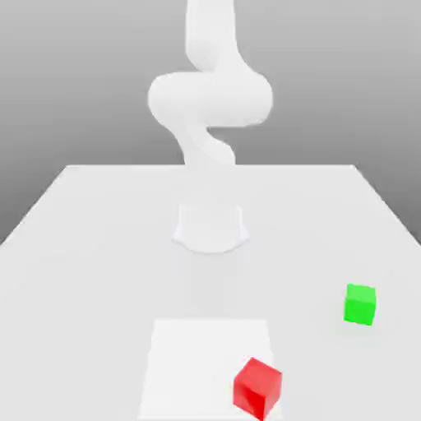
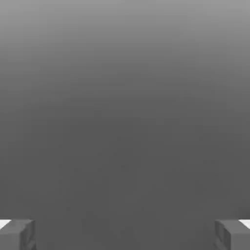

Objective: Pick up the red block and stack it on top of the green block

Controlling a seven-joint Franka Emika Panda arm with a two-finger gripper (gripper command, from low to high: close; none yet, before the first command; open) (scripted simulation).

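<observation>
The red block (image 1: 257, 386) is a small cube resting near the front of the white table, slightly toward the exterior view's right. Farther back and more to the right, the green block (image 1: 360, 303) stands on the table by itself, well apart from the red one. The white arm (image 1: 210, 99) rises at the back of the table, curled above its base. In the hand view my gripper (image 2: 125, 235) is open, its grey fingertips (image 2: 18, 234) set wide apart. Between them I see plain grey background and no block.
The table (image 1: 99, 247) is a flat white surface whose far edge lies behind the arm's round base (image 1: 210, 226). A paler square patch (image 1: 197, 353) lies at the front centre, and the red block overlaps its right corner.
</observation>
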